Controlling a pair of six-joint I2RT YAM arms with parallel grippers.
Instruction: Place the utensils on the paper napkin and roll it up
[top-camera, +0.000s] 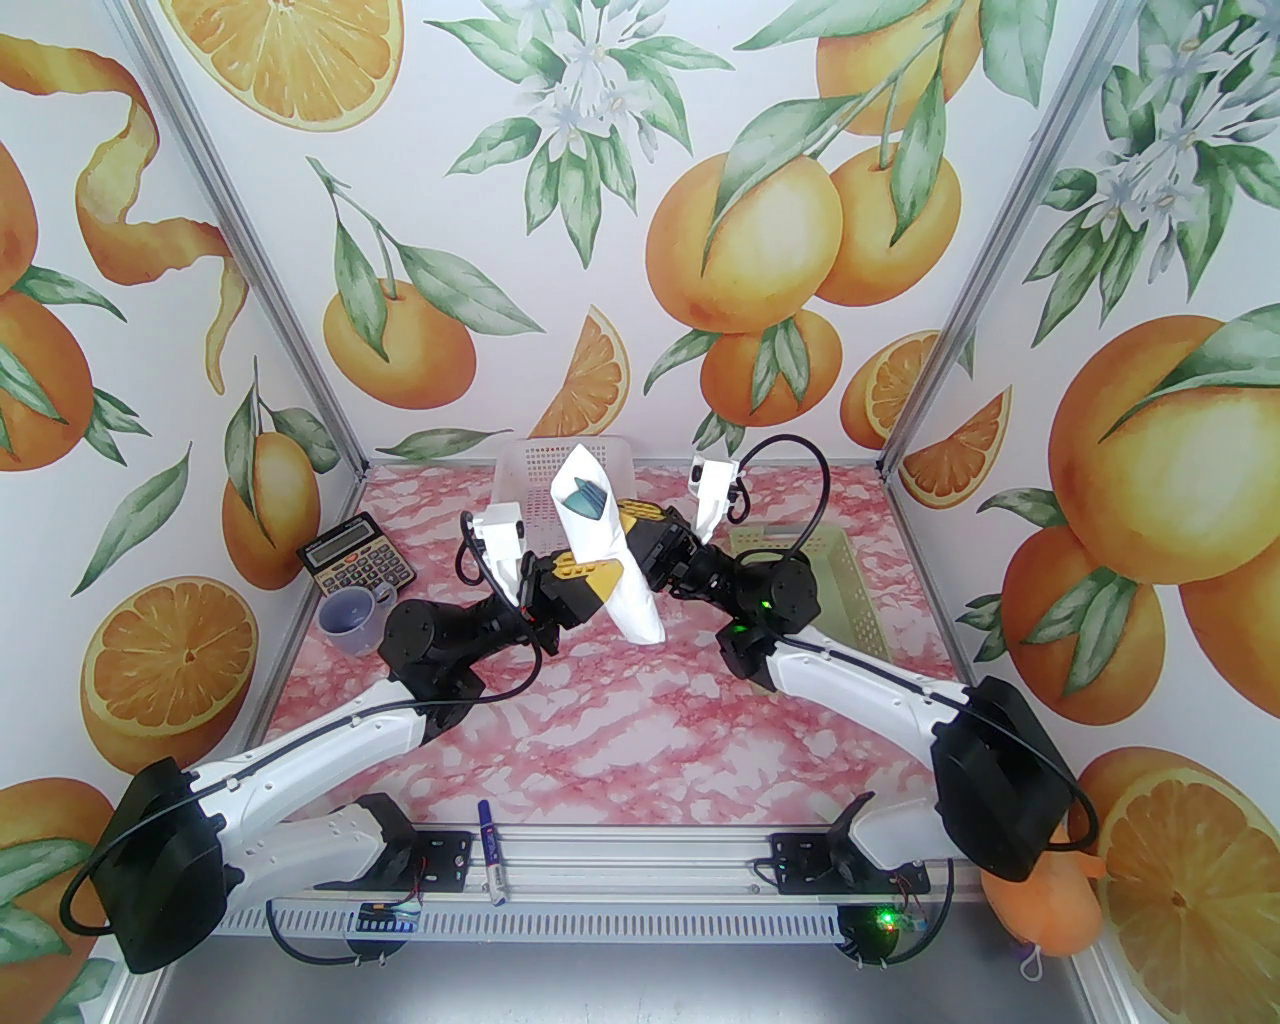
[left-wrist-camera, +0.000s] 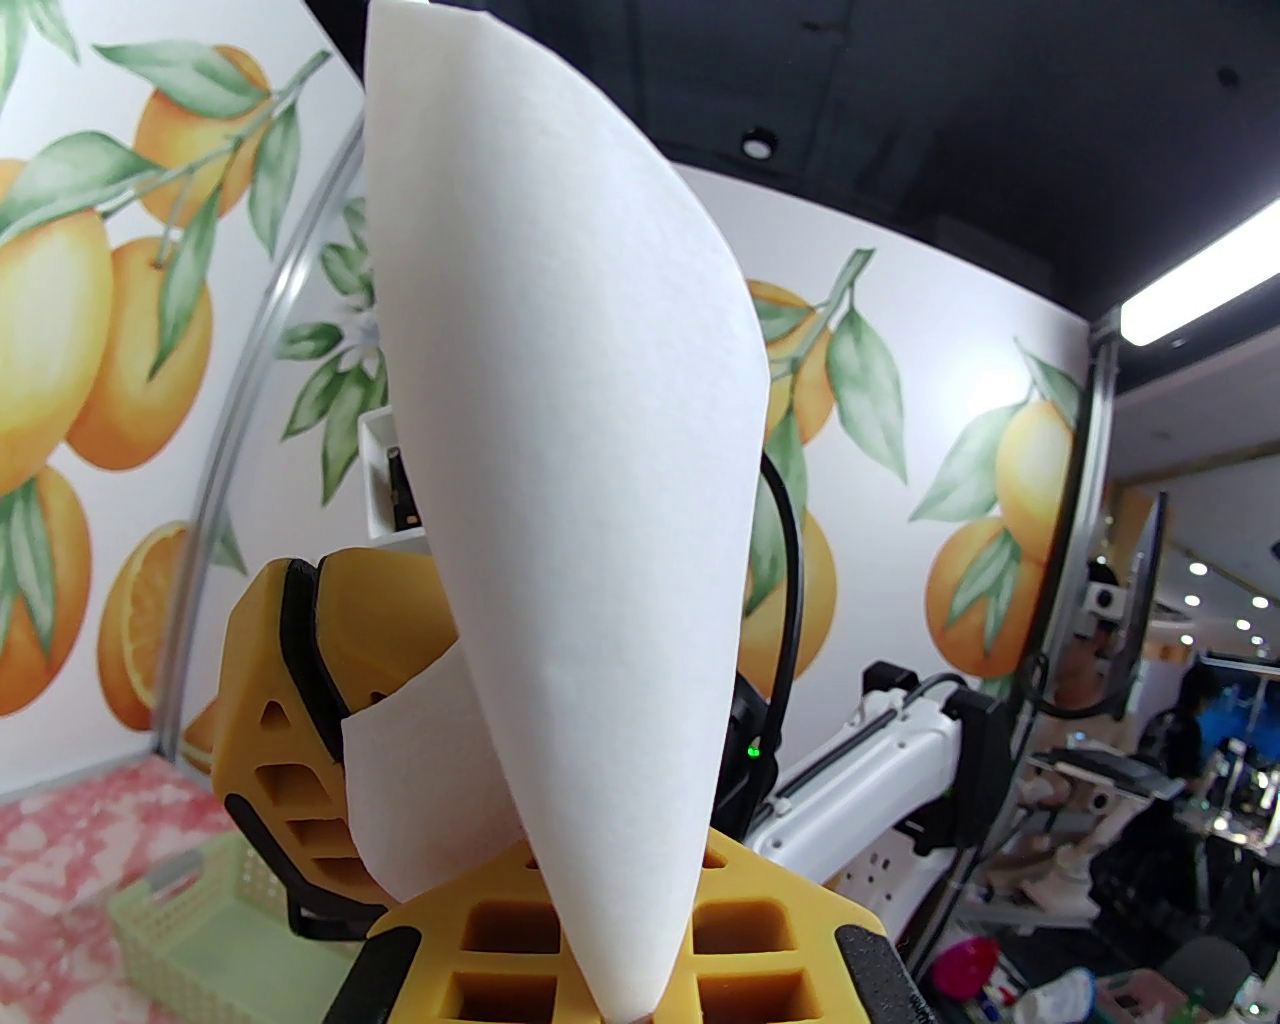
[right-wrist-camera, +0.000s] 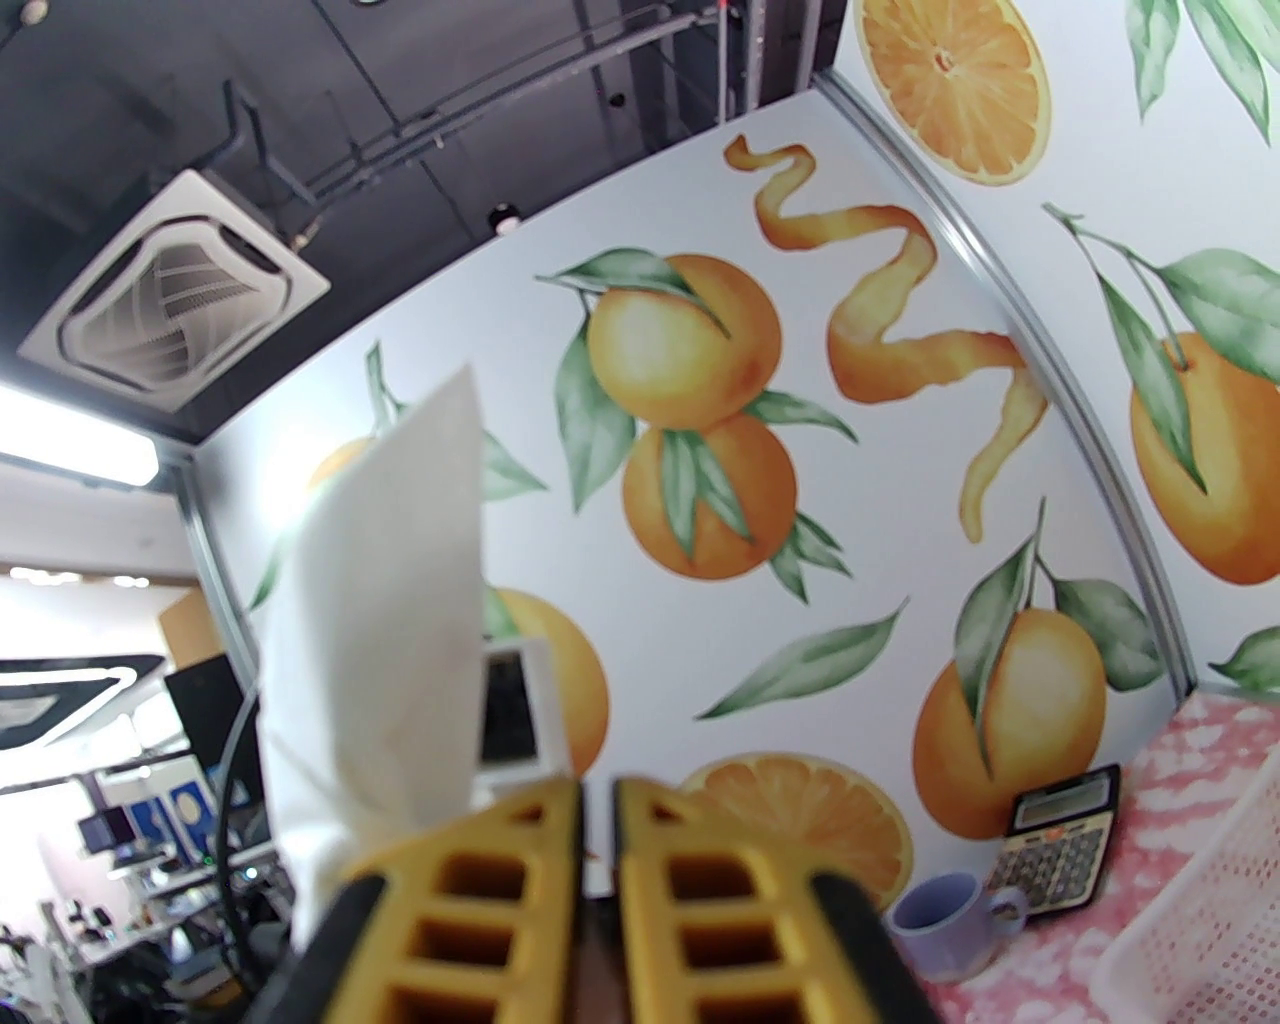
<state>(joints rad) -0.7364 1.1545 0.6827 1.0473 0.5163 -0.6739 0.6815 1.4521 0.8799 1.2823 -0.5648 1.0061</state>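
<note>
The rolled napkin (top-camera: 607, 565), utensils (top-camera: 588, 497) peeping from its far upper end, slants far-to-near above mid-table, clamped low in the left pincer (top-camera: 592, 580), with the right pincer (top-camera: 643, 547) drawn together against its right side.

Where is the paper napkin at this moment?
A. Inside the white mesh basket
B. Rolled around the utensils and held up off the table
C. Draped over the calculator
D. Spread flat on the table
B: the rolled paper napkin, with the teal utensils showing at its top end, is pinched aloft by the left gripper.
</note>
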